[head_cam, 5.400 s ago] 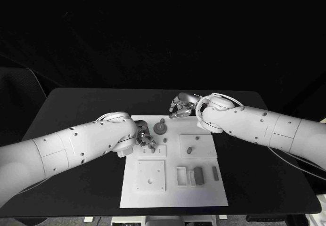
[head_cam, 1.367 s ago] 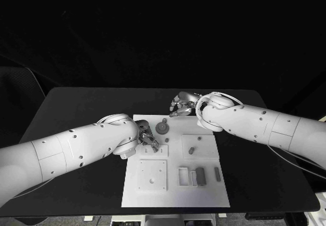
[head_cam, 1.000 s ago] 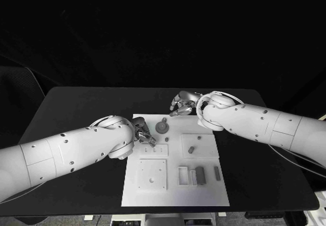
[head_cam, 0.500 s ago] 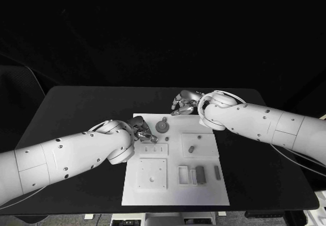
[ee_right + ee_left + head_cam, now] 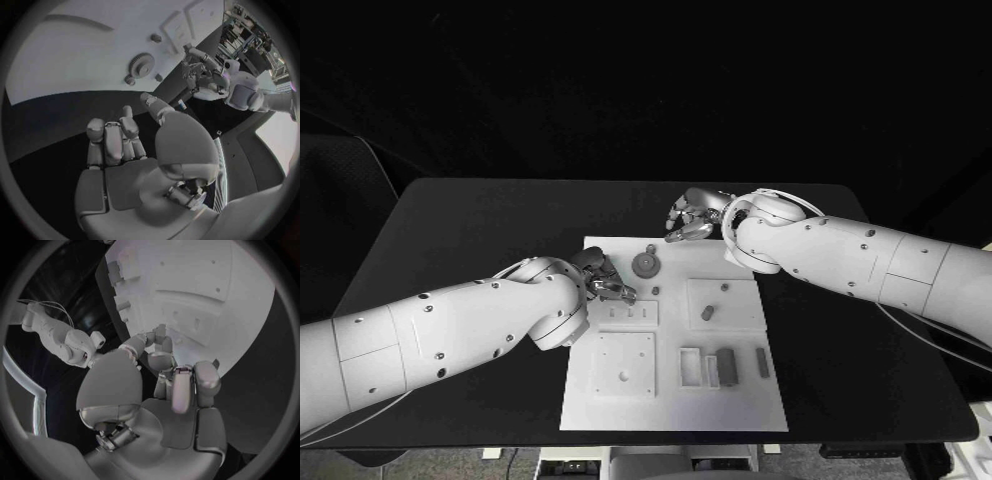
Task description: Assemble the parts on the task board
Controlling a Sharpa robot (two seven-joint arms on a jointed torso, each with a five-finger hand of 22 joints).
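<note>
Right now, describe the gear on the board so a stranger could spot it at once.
Find the white task board mid-table and go to its far edge, between the two hands. The gear lies there flat: a round, toothed disc, the widest of the small pieces nearby.

Your left hand (image 5: pixel 604 281) at the task board (image 5: pixel 672 400)'s left edge, fingers curled, beside a small peg (image 5: pixel 653 294), your right hand (image 5: pixel 692 217) just beyond the board's far edge over the black surface (image 5: pixel 473 230), gear (image 5: pixel 646 264) between them.

Left hand (image 5: pixel 600 282) crowding task board (image 5: pixel 668 405) far-left edge, gear (image 5: pixel 646 263) just beside, nearly closed
</note>
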